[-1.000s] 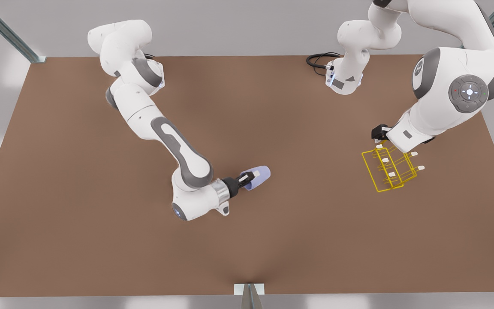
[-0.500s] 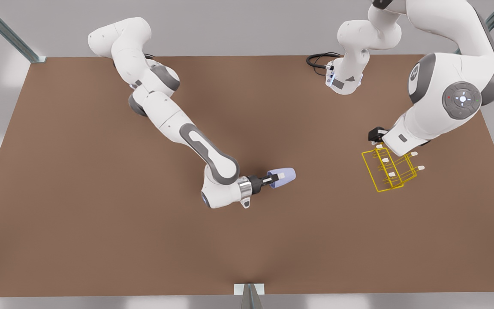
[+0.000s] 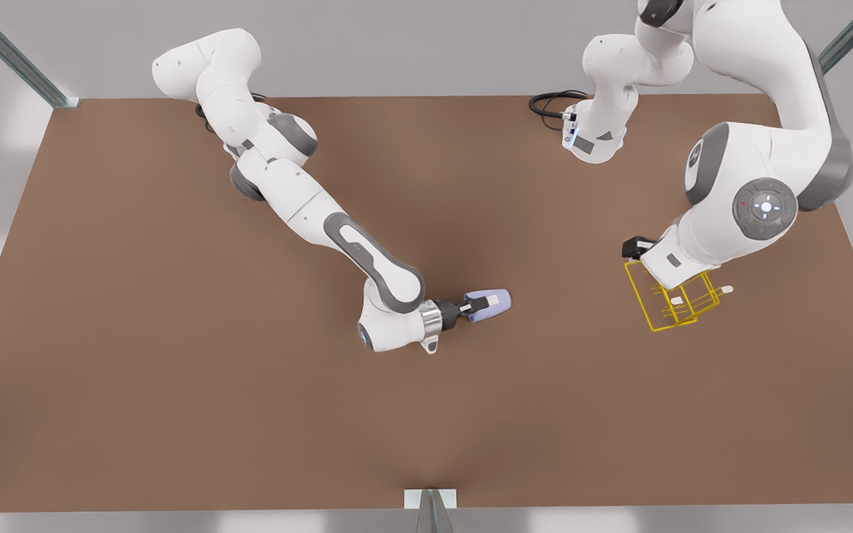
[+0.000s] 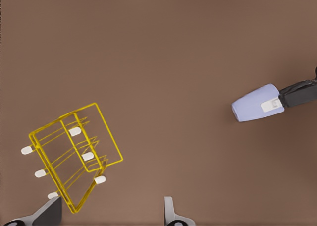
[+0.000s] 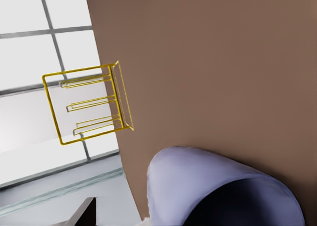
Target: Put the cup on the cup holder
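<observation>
The pale lavender cup (image 3: 500,307) hangs on its side above the table's middle, with my right gripper (image 3: 483,304) shut on its rim. Up close in the right wrist view, the cup (image 5: 208,181) points its closed end toward the cup holder (image 5: 89,102). The yellow wire cup holder (image 3: 667,314) with white-capped prongs rests on the table at the front view's right. My left gripper (image 4: 110,216) hovers open high above the cup holder (image 4: 74,154). The left wrist view also catches the cup (image 4: 255,103) farther off.
The brown table (image 3: 175,370) has wide bare room around the cup and holder. A black cable (image 3: 549,102) coils by an arm base at the back edge. Metal frame posts stand at the table's corners and front edge.
My right arm carried the cup toward the front view's right, closer to the holder. My left arm shifted toward the front view's left and now covers more of the holder.
</observation>
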Motion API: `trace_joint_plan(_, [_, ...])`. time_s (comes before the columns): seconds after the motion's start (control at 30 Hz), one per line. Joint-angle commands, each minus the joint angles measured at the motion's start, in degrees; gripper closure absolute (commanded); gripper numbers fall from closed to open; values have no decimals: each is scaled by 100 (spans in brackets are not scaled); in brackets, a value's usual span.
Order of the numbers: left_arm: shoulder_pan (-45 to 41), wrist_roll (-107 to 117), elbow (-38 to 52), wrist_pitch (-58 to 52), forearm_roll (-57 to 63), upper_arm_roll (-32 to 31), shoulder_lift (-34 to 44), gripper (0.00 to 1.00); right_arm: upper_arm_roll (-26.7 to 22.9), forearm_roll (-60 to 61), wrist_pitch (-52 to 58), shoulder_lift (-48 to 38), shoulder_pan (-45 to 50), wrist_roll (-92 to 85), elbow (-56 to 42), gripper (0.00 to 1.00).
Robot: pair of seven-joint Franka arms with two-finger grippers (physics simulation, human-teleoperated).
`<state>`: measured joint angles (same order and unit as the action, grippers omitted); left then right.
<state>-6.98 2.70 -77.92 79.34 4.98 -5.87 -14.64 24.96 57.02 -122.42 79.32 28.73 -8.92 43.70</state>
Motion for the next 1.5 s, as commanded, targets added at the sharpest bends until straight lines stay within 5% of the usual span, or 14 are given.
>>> trace_joint_plan(0.0, [-40, 37, 5, 29, 82, -2, 5, 0, -44, 3, -45, -4, 10, -127, -2, 24])
trace_joint_plan(0.07, [-40, 37, 5, 38, 91, -2, 5, 0, -158, 3, -54, -13, 36, -154, -2, 0])
trace_joint_plan(0.37, [-1156, -103, 40, 714, 12, -19, -469, 0, -404, -41, 543, -144, -403, -1121, 59, 0])
trace_joint_plan(0.47, [-1244, -1981, 32, 1259, -234, -20, -944, 0, -483, -375, 921, -522, -886, -1138, 217, 0])
trace_joint_plan(0.57, [-1341, -4057, -170, 1699, -304, -20, -1279, 0, -483, -1420, 1185, -2507, -1826, -1112, 1974, 0])
trace_joint_plan(0.7, [-1657, -5060, -531, 2261, -928, -11, -1340, 0, -483, -6210, 3910, -5303, -3417, -1077, 2432, 0])
trace_joint_plan(0.87, [-2027, -5675, -1656, 4115, -744, -2, -1252, 0, -457, -6415, 4368, -6183, -4824, 767, 2415, 0])
trace_joint_plan(0.93, [-2071, -5763, -1867, 4573, -498, -2, -1252, 0, -457, -6238, 4244, -6183, -4763, 1112, 2424, 0])
trace_joint_plan(0.97, [-2071, -5956, -1867, 4573, -445, -2, -1270, 0, -850, -6290, 4226, -6200, -4220, 1129, 2503, 0])
trace_joint_plan(1.0, [-2071, -6141, -1902, 4555, -445, -2, -1279, 0, -1863, -6325, 4226, -6235, -3059, 1129, 2555, 0])
trace_joint_plan(1.47, [-2167, -5553, -2280, 4959, -348, -2, -1692, 0, -1890, -6299, 4217, -6614, -3172, 1085, 2863, 0])
